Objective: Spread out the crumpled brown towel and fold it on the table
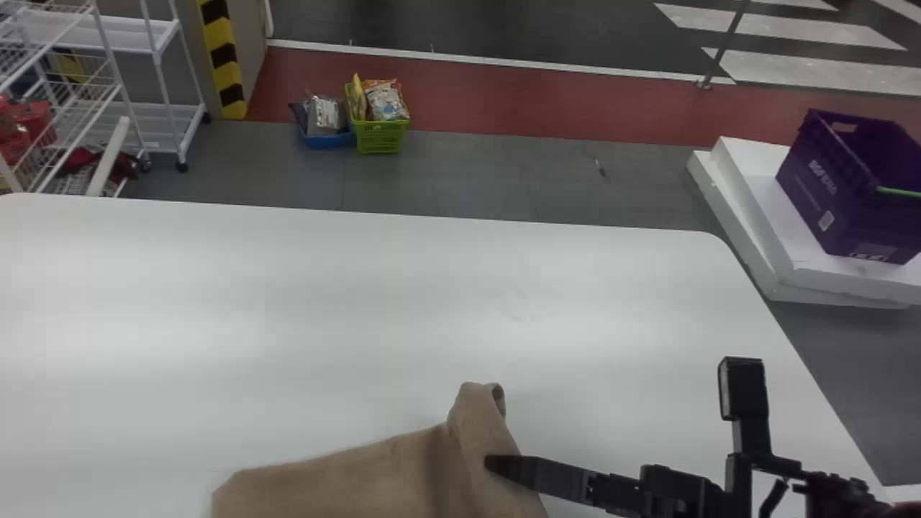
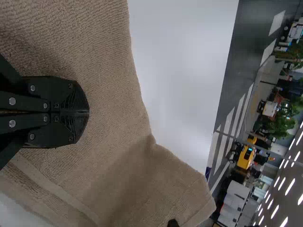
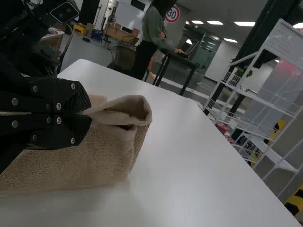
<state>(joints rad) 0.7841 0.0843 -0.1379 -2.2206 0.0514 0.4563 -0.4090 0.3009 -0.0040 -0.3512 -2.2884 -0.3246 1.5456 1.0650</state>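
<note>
The brown towel [image 1: 374, 475] lies at the table's near edge in the head view, with its right part folded into a raised, curled corner. The right gripper [image 1: 496, 464] comes in from the right over that folded part. In the right wrist view the right gripper [image 3: 90, 113] is shut on the towel [image 3: 90, 165], just beside the open curl of cloth. The left gripper [image 2: 87, 112] is shut over the towel [image 2: 109, 94] in the left wrist view; whether cloth is pinched between its tips is hidden. There the cloth spreads widely, with a hem band running across it.
The white table [image 1: 288, 302] extends beyond and to both sides of the towel. Past its far edge stand a white wire rack [image 1: 155, 108], small baskets [image 1: 379, 135] on the floor, and a purple crate [image 1: 849, 194] on white blocks at the right.
</note>
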